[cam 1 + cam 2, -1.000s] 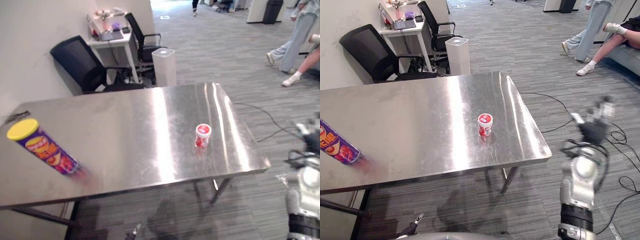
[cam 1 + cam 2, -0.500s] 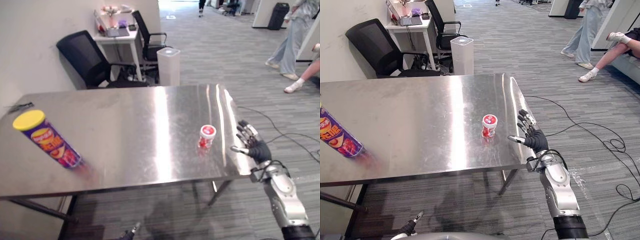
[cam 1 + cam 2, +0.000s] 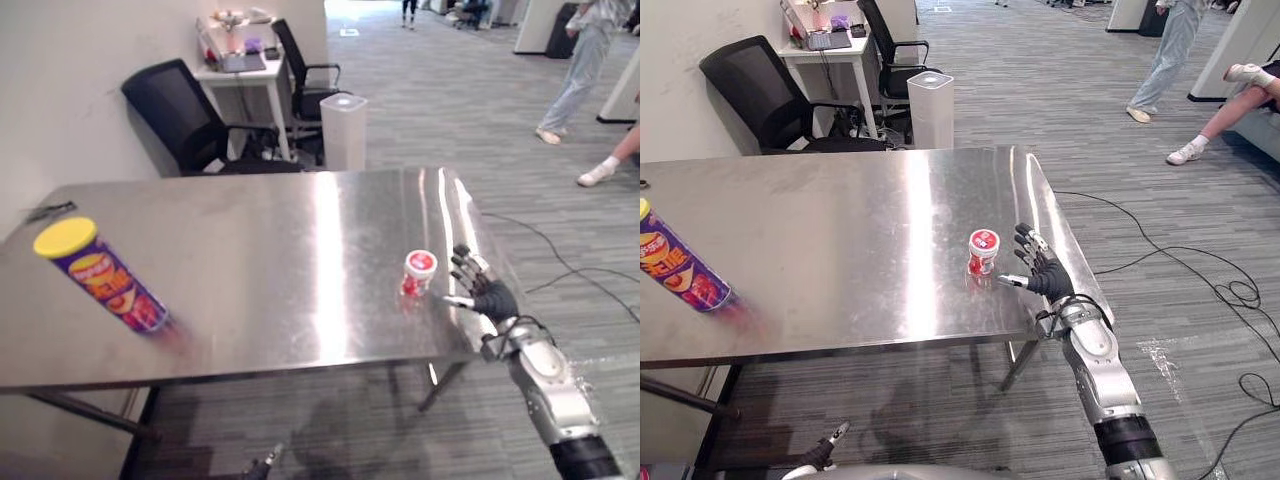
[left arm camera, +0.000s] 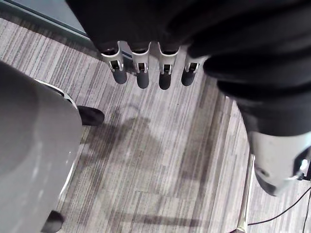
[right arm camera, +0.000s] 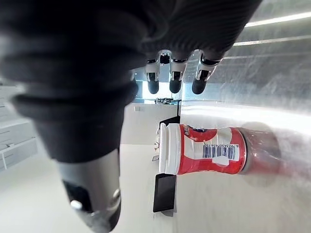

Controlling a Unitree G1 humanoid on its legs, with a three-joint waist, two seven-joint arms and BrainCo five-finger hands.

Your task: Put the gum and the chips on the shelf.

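The long stainless-steel bench (image 3: pixel 840 230) is polished and slick, so light things probably slide on it if nudged. Bare steel lies between the two items, which are well apart.

The tall purple chips can with a yellow lid (image 3: pixel 100 278) stands by the bench's left edge, toward the front. It is likely a light, stiff, smooth tube that dents if squeezed hard, so it is best wrapped round its middle.

The right robot hand (image 3: pixel 1045 275) comes in over the right edge with its fingers spread straight, holding nothing. The left robot hand (image 4: pixel 142 68) hangs over the carpeted floor, its fingers straight and empty.

The small red gum tub with a white lid (image 3: pixel 983 251) stands upright near the bench's right front corner, just beside the right robot hand's fingertips. It is probably rigid, light and easily tipped, so it should be taken round the body below the lid.
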